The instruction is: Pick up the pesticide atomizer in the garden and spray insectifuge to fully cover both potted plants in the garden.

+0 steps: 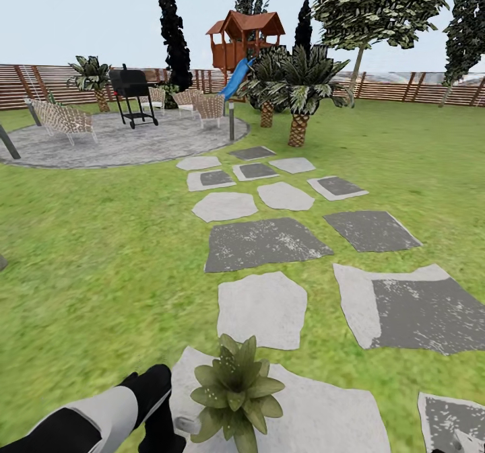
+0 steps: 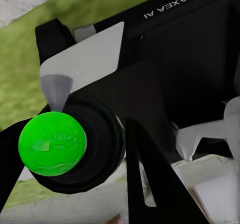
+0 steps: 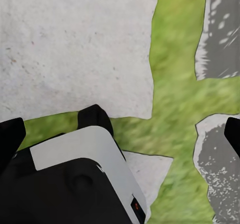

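Left pincer [image 1: 176, 421] hangs beside the olive rosette potted plant [image 1: 236, 389] on the pale stepping stone [image 1: 323, 419]; it holds the atomizer. The atomizer will likely be light and slick: keep hold of its body.

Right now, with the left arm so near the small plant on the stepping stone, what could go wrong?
1. The left arm sits close beside the potted plant; a careless swing could knock it over on the stepping stone.
2. The left wrist view is crowded with robot parts and the green atomizer, so aiming is hard to check from there.
3. The head view shows one potted plant in the lower foreground; the second may go unsprayed.
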Tool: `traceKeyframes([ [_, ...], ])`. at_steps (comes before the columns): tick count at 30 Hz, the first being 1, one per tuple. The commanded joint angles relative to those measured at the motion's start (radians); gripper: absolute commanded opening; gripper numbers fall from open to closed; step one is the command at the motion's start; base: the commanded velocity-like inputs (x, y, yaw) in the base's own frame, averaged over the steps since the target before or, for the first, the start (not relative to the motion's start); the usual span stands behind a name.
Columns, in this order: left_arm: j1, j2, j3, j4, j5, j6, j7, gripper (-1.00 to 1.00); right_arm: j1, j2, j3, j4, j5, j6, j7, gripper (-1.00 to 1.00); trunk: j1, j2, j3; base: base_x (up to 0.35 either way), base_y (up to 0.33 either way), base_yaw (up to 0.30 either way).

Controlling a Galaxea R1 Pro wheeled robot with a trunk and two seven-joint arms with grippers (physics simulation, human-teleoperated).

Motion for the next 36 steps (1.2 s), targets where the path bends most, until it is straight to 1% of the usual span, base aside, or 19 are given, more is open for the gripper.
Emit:
traceKeyframes([
  [1,0.004,0.002,0.0,-0.002,-0.01,0.002,-0.01,-1.0,-0.001,0.0,-0.002,-0.001,0.01,0.003,0.01,1.0,0.0,0.0,-0.001,0.0,0.0,0.0],
  [10,0.006,0.002,-0.006,-0.002,-0.011,0.003,-0.002,-1.0,-0.001,0.0,-0.002,-0.001,0.009,0.003,0.01,1.0,0.0,0.0,-0.001,0.0,0.0,0.0],
  [13,-0.002,0.001,-0.012,-0.002,-0.013,0.003,0.0,-1.0,-0.001,0.0,-0.002,-0.001,0.01,0.003,0.01,1.0,0.0,0.0,-0.001,0.0,0.0,0.0],
  [14,-0.005,0.001,-0.023,-0.002,-0.013,0.003,0.0,-1.0,-0.001,0.0,-0.002,-0.001,0.01,0.003,0.01,1.0,0.0,0.0,-0.001,0.0,0.0,0.0],
  [15,-0.01,0.0,-0.044,-0.002,-0.013,0.004,-0.001,-1.0,-0.001,0.0,-0.002,-0.001,0.01,0.003,0.01,1.0,0.0,0.0,-0.001,0.0,0.0,0.0],
  [16,-0.021,0.0,-0.073,-0.002,-0.013,0.004,-0.001,-1.0,-0.001,0.0,-0.002,-0.001,0.01,0.003,0.01,1.0,0.0,0.0,-0.001,0.0,0.0,0.0],
  [18,-0.052,-0.001,-0.141,-0.002,-0.012,0.005,-0.001,-1.0,-0.001,0.0,-0.002,-0.001,0.01,0.003,0.01,1.0,0.0,0.0,-0.001,0.0,0.0,0.0],
  [19,-0.069,-0.001,-0.183,-0.002,-0.012,0.005,-0.001,-1.0,-0.001,0.0,-0.002,-0.001,0.01,0.003,0.01,1.0,0.0,0.0,-0.001,0.0,0.0,0.0],
  [20,-0.076,-0.002,-0.2,-0.002,-0.012,0.005,-0.001,-1.0,-0.001,0.0,-0.002,-0.001,0.01,0.003,0.01,1.0,0.0,0.0,-0.001,0.0,0.0,0.0],
  [22,-0.1,-0.002,-0.22,-0.002,-0.012,0.005,-0.001,-1.0,-0.001,0.0,-0.002,-0.001,0.01,0.003,0.01,1.0,0.0,0.0,-0.001,0.0,0.0,0.0],
  [24,-0.128,-0.003,-0.227,-0.002,-0.012,0.006,-0.002,-1.0,-0.001,0.0,-0.002,-0.001,0.01,0.003,0.01,1.0,0.0,0.0,-0.001,0.0,0.0,0.0],
  [28,-0.145,-0.003,-0.229,-0.001,-0.011,0.005,-0.004,-1.0,-0.001,0.0,-0.002,-0.001,0.01,0.003,0.01,1.0,0.0,0.0,-0.001,0.0,0.0,0.0],
  [33,-0.136,-0.003,-0.223,-0.001,-0.005,0.005,-0.006,-1.0,-0.001,0.0,-0.002,-0.001,0.01,0.003,0.01,1.0,0.0,0.0,-0.001,0.0,0.0,0.0],
  [35,-0.122,-0.004,-0.222,-0.001,-0.001,0.005,-0.008,-1.0,-0.001,0.0,-0.002,-0.001,0.009,0.003,0.01,1.0,0.0,0.0,-0.001,0.0,0.0,0.0],
  [36,-0.103,-0.004,-0.216,-0.001,0.001,0.005,-0.008,-1.0,-0.001,0.0,-0.002,-0.001,0.01,0.003,0.01,1.0,0.0,0.0,-0.001,0.0,0.0,0.0],
])
